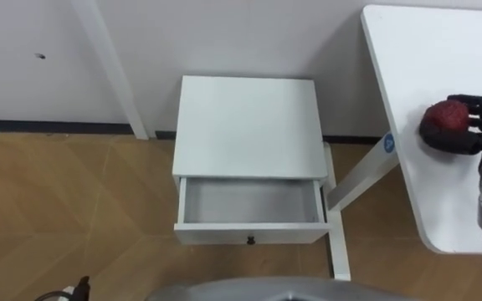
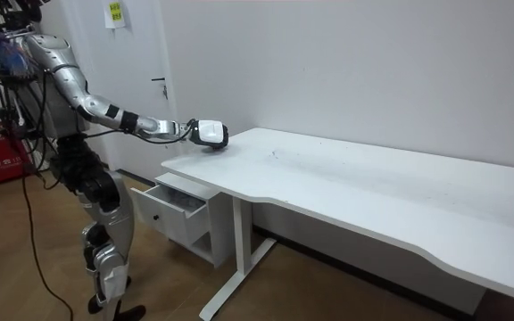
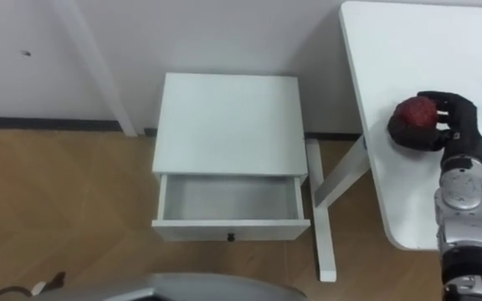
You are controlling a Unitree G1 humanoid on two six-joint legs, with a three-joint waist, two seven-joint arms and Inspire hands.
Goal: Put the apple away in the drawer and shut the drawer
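Note:
A dark red apple (image 1: 444, 119) (image 3: 412, 113) sits on the white table (image 1: 417, 75) at the right, near its left end. My right hand (image 1: 475, 125) (image 3: 446, 121) reaches across the table and its dark fingers curl round the apple. In the room view my right hand (image 2: 211, 132) rests at the table's left end. Straight ahead of me on the floor stands a white cabinet (image 1: 248, 121) with its drawer (image 1: 251, 205) (image 3: 228, 202) pulled open; the drawer (image 2: 175, 198) holds nothing.
The table's white leg (image 1: 341, 226) stands just right of the drawer. An upright white door frame is set in the wall left of the cabinet. Wooden floor (image 1: 65, 209) spreads to the left.

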